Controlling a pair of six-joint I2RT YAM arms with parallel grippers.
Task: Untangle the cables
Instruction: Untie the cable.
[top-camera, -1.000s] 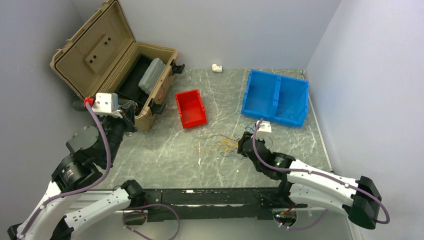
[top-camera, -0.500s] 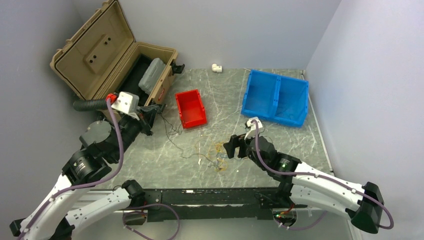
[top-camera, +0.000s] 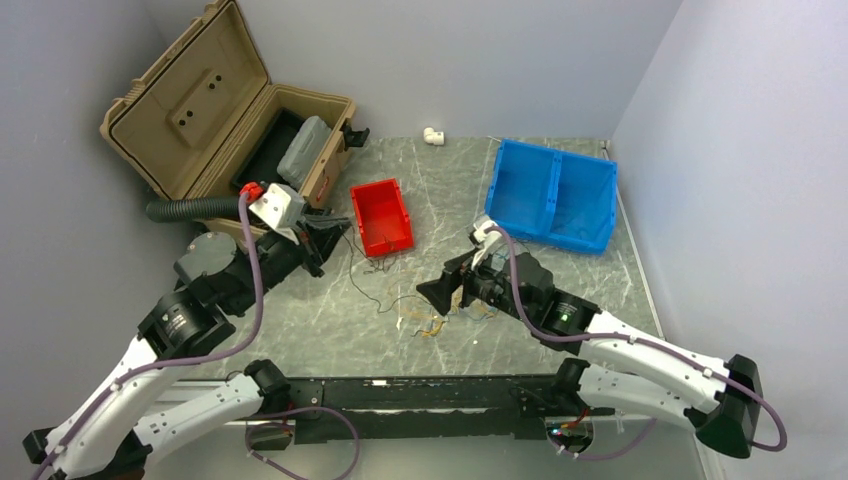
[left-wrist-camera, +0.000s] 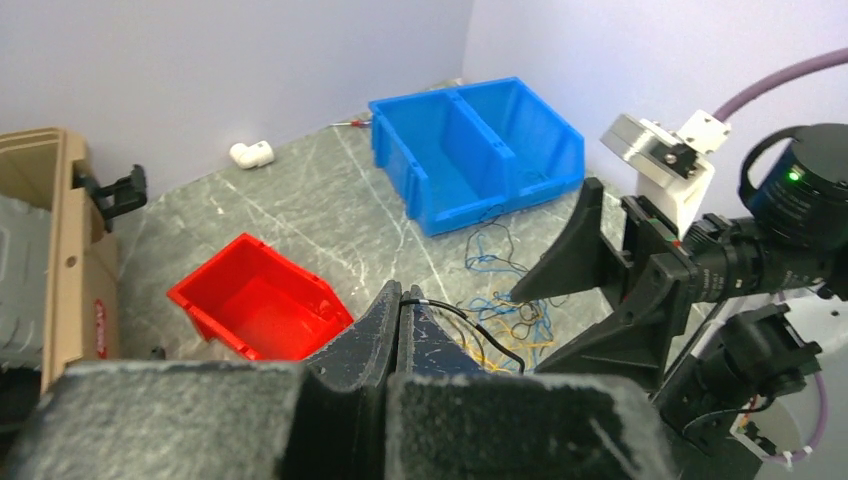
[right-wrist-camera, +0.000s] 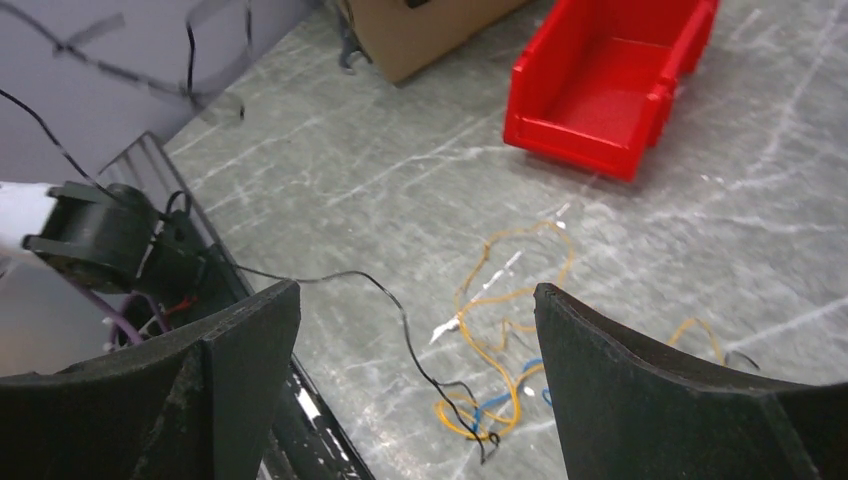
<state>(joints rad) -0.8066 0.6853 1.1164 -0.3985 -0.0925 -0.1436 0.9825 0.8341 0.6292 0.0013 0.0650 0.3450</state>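
L jaws pinch dark cable (left-wrist-camera: 440, 306); R jaws wide above tangle (right-wrist-camera: 478, 412).

Plain, pale lavender-grey walls (top-camera: 450, 60) close in at the back and on both sides of a grey-green marbled surface (top-camera: 450, 180) veined with white, under even, soft light.

right hand (right-wrist-camera: 415, 293) opened; left hand (left-wrist-camera: 398, 300) drew dark cable (left-wrist-camera: 462, 319) rightward
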